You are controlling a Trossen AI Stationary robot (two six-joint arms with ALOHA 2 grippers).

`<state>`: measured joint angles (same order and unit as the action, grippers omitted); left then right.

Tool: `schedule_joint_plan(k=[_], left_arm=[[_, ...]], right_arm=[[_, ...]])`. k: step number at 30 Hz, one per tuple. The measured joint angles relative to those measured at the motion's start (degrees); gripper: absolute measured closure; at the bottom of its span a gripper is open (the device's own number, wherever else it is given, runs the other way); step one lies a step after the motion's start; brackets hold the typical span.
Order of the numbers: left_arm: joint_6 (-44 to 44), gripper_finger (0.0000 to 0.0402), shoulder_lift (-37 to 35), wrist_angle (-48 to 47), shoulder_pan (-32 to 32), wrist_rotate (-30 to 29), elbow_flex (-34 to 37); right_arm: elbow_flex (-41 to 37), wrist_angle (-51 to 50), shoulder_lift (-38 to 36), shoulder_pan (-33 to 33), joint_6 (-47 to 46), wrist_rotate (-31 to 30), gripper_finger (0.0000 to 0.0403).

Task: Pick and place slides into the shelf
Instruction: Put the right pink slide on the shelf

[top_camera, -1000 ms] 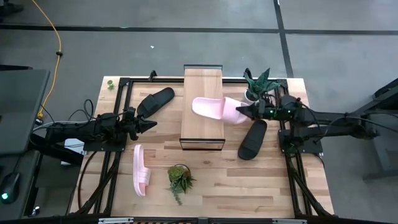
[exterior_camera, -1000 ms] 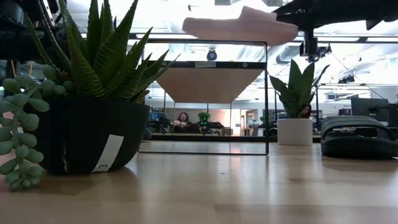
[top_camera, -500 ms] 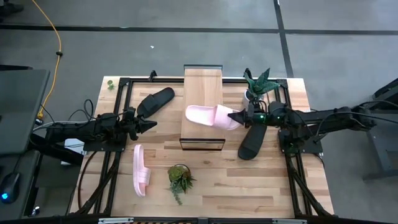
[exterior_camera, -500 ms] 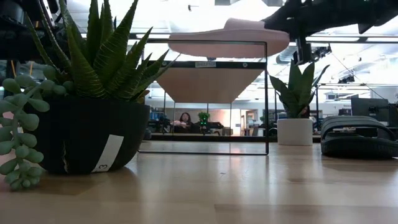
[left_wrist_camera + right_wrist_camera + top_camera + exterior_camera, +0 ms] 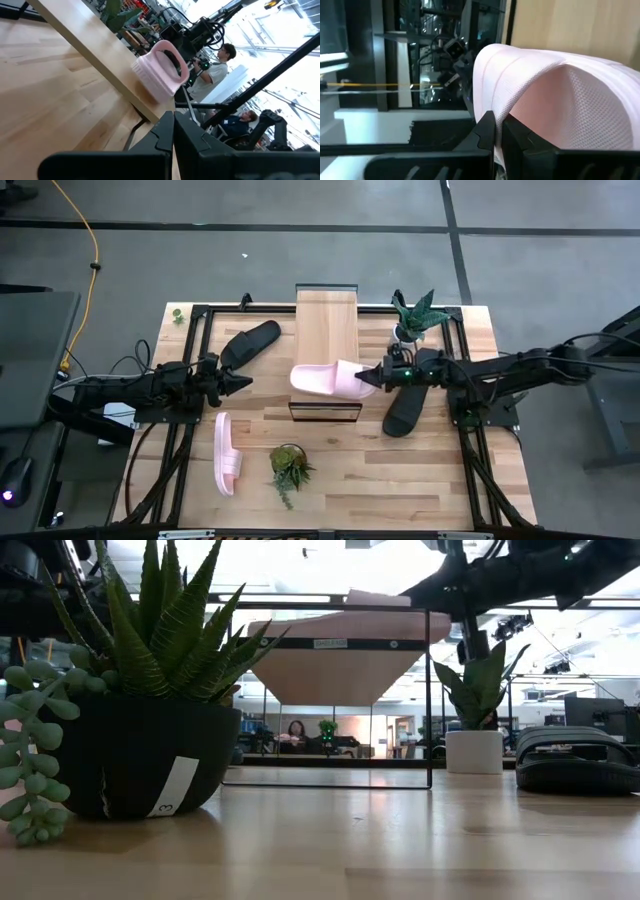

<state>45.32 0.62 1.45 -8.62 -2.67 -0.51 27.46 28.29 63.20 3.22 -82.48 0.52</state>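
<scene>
One pink slide (image 5: 325,378) has been carried leftward and lowered onto the shelf (image 5: 325,330), pinched at its end by the right claw (image 5: 380,374). Release is judged next. The left claw (image 5: 240,381), pressed together, waits near a black slide (image 5: 250,342).

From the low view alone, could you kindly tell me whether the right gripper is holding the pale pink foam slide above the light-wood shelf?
Observer: Yes. The high view shows the right gripper shut on the pale pink foam slide, crosswise over the light-wood shelf at the end nearer your camera.
Operator: Thank you. Where is the left gripper?
Observer: The left gripper is shut and empty, left of the shelf, near a black foam slide.
Operator: And the second pink slide?
Observer: The second pale pink slide lies left of the small potted plant.
</scene>
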Motion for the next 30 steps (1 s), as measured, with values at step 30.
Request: schedule_joint_plan(k=[30], left_arm=[[0.0, 0.0401, 0.0, -0.2, 0.0, 0.2, 0.0]], right_arm=[[0.0, 4.8, 4.8, 0.2, 2.0, 3.8, 0.0403]])
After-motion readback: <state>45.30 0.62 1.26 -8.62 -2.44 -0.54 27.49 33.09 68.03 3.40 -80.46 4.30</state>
